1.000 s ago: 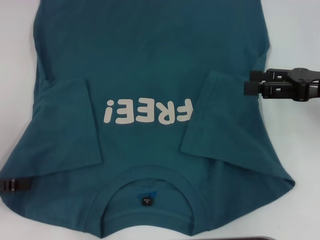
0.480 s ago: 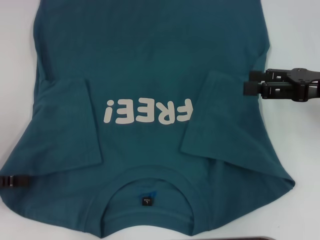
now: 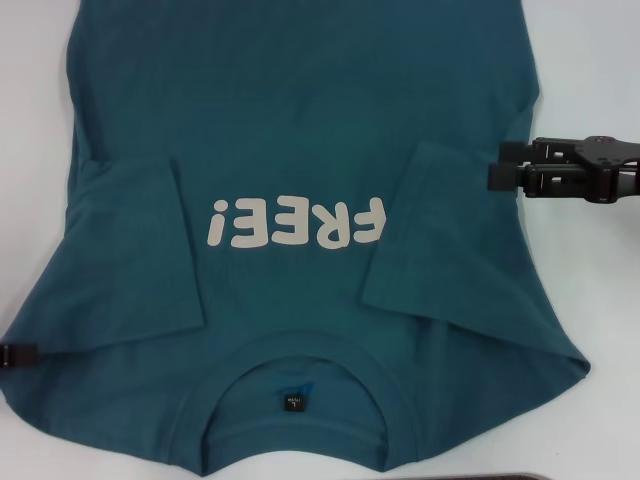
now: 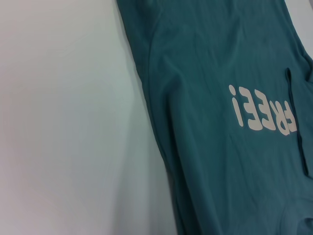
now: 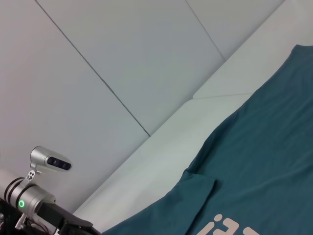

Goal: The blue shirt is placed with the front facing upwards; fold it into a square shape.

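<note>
Dark teal-blue cotton T-shirt [image 3: 300, 130] with cream "FREE!" lettering lies flat on the white bench [image 3: 590, 70], sleeves folded inward, collar nearest the robot. Right end effector [image 3: 496, 165] hovers wide open at its right edge; left end effector [image 3: 12, 355], fingers unclear, at the left hem.

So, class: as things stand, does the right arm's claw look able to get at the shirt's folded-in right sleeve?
Probably yes. The right claw hovers at the blue shirt's right edge, just beside the folded-in sleeve. Nothing lies between them; the sleeve sits exposed on top of the shirt's front.
</note>
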`<state>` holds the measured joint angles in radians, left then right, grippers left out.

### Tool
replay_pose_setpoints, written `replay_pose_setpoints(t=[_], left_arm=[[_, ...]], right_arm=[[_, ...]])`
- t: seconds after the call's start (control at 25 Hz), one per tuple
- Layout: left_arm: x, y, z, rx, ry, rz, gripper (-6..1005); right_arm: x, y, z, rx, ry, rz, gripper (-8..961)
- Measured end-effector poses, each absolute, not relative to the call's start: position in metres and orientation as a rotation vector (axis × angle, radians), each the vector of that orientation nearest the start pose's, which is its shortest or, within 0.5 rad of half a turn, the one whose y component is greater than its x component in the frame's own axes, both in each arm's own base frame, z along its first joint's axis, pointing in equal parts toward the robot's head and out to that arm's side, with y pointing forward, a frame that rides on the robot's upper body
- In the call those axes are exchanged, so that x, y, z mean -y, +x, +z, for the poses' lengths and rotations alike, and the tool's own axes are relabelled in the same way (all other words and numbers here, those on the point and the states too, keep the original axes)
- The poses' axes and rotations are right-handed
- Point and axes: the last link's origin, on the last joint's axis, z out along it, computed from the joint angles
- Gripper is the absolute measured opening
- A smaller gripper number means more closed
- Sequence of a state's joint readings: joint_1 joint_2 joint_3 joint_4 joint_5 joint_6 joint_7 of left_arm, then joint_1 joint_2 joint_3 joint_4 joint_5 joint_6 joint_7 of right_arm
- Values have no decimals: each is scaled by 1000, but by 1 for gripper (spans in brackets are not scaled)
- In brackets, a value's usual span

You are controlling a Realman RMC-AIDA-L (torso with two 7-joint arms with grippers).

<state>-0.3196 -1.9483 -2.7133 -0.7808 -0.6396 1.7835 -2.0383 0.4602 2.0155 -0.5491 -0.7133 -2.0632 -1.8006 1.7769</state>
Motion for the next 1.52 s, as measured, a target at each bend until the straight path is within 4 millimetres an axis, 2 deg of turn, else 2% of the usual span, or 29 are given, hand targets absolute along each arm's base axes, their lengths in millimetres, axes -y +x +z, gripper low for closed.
replay_pose_setpoints(t=[0.2,0.32,0.6,0.88,1.2,1.52], left_arm=[[-228,-380,77,1841,-2318,-258,266],[-228,-380,77,1843,-2319,-258,41],[-228,-379,78,1850,-2323,-259,2],[-227,-378,79,1857,-2330,-262,1],[-231,-375,79,1847,-2343,-264,1],[-233,-373,76,1846,-2350,-273,2]], right_arm=[[-297,285,46,-1191,-2665,837,886],[-296,286,46,-1194,-2667,831,886],[-291,302,47,-1256,-2686,668,886],[-269,320,54,-1515,-2686,507,886],[-240,341,69,-1765,-2576,466,887],[-217,356,64,-1937,-2501,471,887]])
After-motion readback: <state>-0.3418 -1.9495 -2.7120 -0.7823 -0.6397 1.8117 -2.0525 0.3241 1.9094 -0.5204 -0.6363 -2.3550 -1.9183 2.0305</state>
